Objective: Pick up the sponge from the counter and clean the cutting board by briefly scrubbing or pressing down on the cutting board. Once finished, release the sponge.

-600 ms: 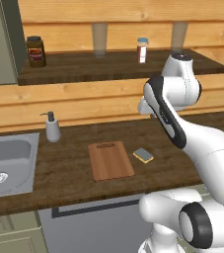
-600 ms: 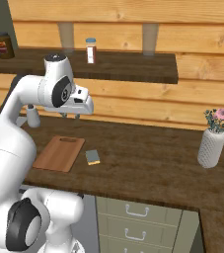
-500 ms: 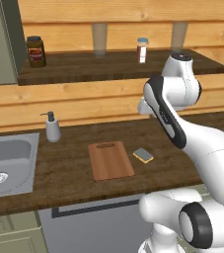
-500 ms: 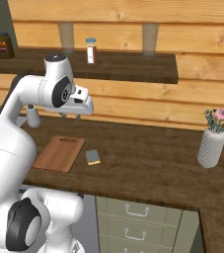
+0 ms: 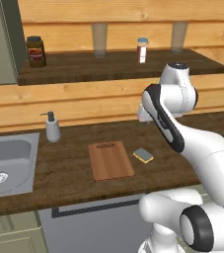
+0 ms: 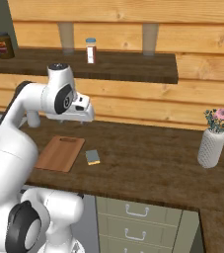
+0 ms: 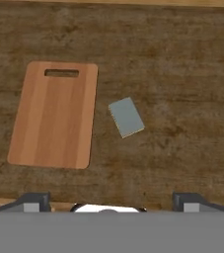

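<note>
The sponge (image 5: 143, 155) (image 6: 92, 157) (image 7: 126, 117) lies flat on the dark counter (image 5: 64, 170) (image 6: 148, 163) (image 7: 182, 74), grey-green side up, just right of the cutting board (image 5: 110, 160) (image 6: 60, 153) (image 7: 54, 114). The board is reddish-brown, and its slot handle points toward the wall. My gripper (image 6: 80, 120) (image 7: 111, 202) hangs well above the counter, over its back part, looking straight down. Its fingertips (image 7: 32, 201) stand far apart at the bottom of the hand view, so it is open and holds nothing. The sponge sits slightly skewed, apart from the board's edge.
A steel sink (image 5: 5, 158) is set in the counter at the left, with a soap dispenser (image 5: 52, 127) just right of it. A vase of flowers (image 6: 212, 143) stands at the right. The wall shelf (image 5: 108, 64) above carries a jar (image 5: 35, 51) and a small bottle (image 5: 142, 49).
</note>
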{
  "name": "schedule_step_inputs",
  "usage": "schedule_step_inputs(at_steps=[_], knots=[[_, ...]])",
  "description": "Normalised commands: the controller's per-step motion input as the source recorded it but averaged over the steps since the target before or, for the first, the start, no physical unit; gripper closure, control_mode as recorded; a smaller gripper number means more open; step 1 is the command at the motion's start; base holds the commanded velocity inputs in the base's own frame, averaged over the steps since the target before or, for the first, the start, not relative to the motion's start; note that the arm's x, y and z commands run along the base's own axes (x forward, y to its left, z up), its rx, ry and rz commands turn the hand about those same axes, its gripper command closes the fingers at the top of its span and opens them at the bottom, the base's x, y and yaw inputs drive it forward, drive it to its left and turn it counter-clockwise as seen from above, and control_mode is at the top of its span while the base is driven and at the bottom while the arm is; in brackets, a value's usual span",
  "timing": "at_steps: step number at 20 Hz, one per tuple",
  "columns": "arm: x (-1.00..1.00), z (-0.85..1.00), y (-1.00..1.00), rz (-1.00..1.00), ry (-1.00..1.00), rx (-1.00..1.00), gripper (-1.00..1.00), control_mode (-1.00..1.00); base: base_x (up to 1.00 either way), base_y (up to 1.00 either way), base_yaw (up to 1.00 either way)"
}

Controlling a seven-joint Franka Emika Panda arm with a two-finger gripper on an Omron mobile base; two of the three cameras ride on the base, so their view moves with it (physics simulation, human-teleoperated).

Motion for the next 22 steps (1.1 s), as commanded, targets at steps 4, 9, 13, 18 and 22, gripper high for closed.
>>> schedule_step_inputs(at_steps=[4, 9, 13, 18, 22], knots=[[0.04, -0.47, 0.0, 0.0, 0.14, -0.01, -1.0, -1.0, 0.0, 0.0, 0.0], [0.15, -0.51, 0.0, 0.0, 0.2, -0.03, -1.0, -1.0, 0.0, 0.0, 0.0], [0.31, -0.4, -0.09, 0.0, 0.22, -0.02, -1.0, -1.0, 0.0, 0.0, 0.0], [0.34, -0.49, -0.21, 0.05, 0.06, -0.03, -1.0, -1.0, 0.0, 0.0, 0.0], [0.51, -0.65, -0.01, 0.22, -0.09, 0.0, -1.0, -1.0, 0.0, 0.0, 0.0]])
